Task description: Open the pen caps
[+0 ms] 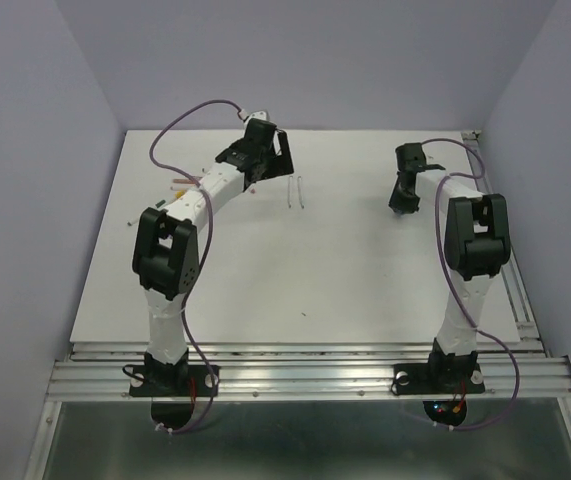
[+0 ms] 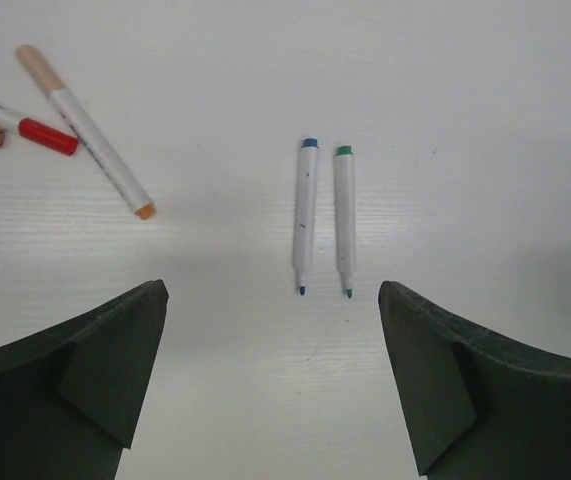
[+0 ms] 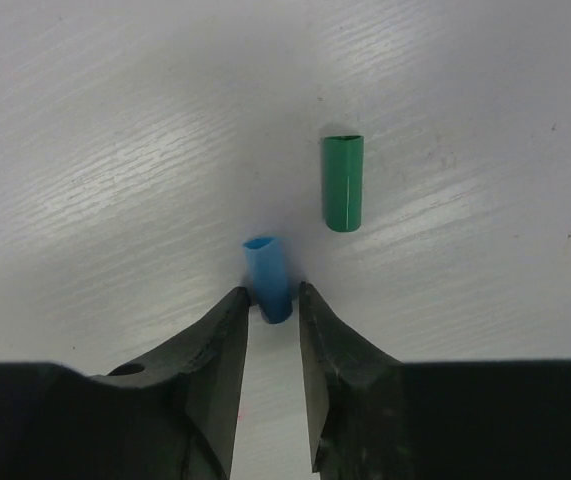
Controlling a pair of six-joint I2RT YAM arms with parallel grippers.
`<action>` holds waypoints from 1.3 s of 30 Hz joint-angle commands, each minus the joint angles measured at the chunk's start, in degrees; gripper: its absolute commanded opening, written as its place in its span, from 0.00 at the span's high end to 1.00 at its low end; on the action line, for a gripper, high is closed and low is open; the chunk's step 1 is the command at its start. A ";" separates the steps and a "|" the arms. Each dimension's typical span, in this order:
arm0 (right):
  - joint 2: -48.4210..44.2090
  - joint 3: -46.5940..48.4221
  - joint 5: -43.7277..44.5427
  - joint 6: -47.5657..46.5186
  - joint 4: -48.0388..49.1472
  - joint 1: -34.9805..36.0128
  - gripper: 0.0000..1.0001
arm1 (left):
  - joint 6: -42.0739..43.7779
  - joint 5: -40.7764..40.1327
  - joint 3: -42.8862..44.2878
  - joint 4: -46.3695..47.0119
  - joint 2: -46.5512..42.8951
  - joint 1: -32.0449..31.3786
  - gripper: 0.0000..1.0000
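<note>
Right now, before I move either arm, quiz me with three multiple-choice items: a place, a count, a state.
1. Relative to the right gripper, the green cap is: A) between its fingers B) on the table beyond them C) on a pen
2. Uncapped pens lying side by side ahead of the left gripper: A) one B) two C) four
3. The left gripper is: A) open, empty B) shut on a pen C) shut on a cap
1 B, it lies loose past the released blue cap; 2 B, blue-tipped pen and green-tipped pen; 3 A, fingers wide apart, nothing between.
</note>
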 commanded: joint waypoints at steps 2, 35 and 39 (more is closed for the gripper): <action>-0.04 2.71 -0.30 0.25 -2.12 -0.62 0.65 | -2.25 -4.40 -6.59 1.63 -6.66 2.96 0.01; -23.60 -14.60 -21.75 -0.98 7.55 -0.62 0.00 | 18.57 0.69 -24.71 5.68 -10.46 28.28 0.03; -23.42 -14.51 -21.05 -1.25 7.37 -0.62 0.00 | 20.16 1.31 -24.79 5.85 -8.78 29.07 0.07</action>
